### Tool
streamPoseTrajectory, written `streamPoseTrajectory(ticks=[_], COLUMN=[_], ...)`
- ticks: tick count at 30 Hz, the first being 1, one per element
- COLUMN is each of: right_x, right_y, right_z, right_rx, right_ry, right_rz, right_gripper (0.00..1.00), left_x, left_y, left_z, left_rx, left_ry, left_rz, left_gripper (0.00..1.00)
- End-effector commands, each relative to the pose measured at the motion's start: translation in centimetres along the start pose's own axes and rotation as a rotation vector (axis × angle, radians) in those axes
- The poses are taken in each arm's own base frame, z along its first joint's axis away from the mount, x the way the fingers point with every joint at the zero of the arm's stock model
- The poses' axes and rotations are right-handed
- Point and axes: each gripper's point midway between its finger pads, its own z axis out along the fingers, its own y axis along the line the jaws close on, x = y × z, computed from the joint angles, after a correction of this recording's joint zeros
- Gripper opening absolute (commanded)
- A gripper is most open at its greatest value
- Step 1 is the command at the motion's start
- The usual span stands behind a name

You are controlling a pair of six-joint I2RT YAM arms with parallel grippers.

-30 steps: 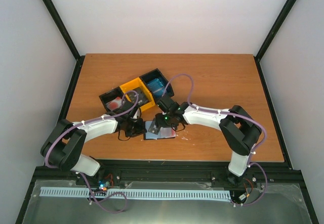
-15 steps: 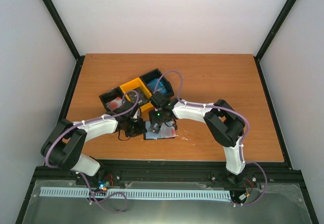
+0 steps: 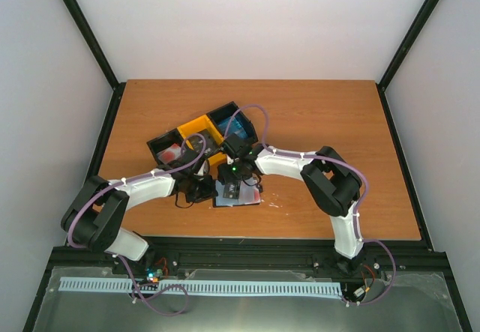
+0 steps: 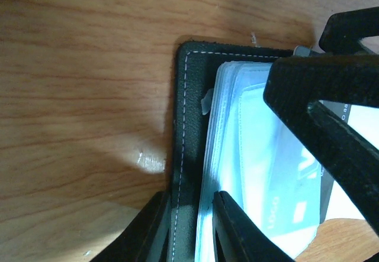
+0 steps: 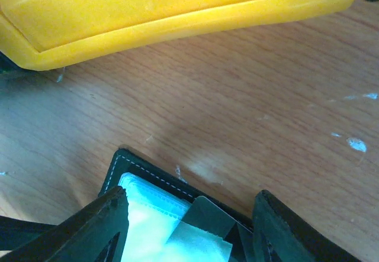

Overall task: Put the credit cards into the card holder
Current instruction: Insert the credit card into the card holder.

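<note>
The card holder (image 3: 241,197) lies open on the table, black with pale blue pockets (image 4: 249,173). My left gripper (image 3: 200,189) is shut on its black stitched left edge (image 4: 188,126), one finger on each side. My right gripper (image 3: 231,180) hovers open over the holder's far edge (image 5: 127,162), fingers wide apart. A dark credit card (image 5: 208,212) sits between them, partly tucked under a translucent pocket, touching neither finger. A right finger (image 4: 323,90) shows in the left wrist view.
The black-and-yellow tray (image 3: 196,128) stands just behind the holder, its yellow wall (image 5: 177,7) close ahead of my right gripper. A red-and-white card (image 3: 171,154) lies in its left compartment and blue cards (image 3: 232,126) in its right one.
My right arm has folded and its gripper has moved left and slightly back over the card holder. The left gripper has kept its hold.
</note>
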Motion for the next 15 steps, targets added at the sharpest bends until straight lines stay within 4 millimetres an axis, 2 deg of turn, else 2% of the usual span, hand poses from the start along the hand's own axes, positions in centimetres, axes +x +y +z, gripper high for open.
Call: streamPoseTrajectory(ticks=[1, 7, 11, 15], right_x=[-1.1, -2.2, -1.5, -0.9], right_y=[0.8, 0.1, -0.2, 0.8], right_z=[-1.4, -1.0, 0.0, 0.3], right_rx=[-0.029, 0.015, 0.018, -0.039], right_ry=[-0.045, -0.074, -0.037, -0.005], right_rz=[-0.022, -0.015, -0.009, -0.026], right_gripper=[0.58, 0.6, 0.59, 0.58], left_x=[0.1, 0.1, 0.0, 0.0], left_y=[0.5, 0.5, 0.5, 0.4], left_z=[0.5, 0.4, 0.5, 0.5], left_rx=[-0.041, -0.042, -0.043, -0.042], left_ry=[0.01, 0.008, 0.008, 0.008], left_rz=[0.022, 0.02, 0.022, 0.023], left_gripper=[0.23, 0.23, 0.23, 0.23])
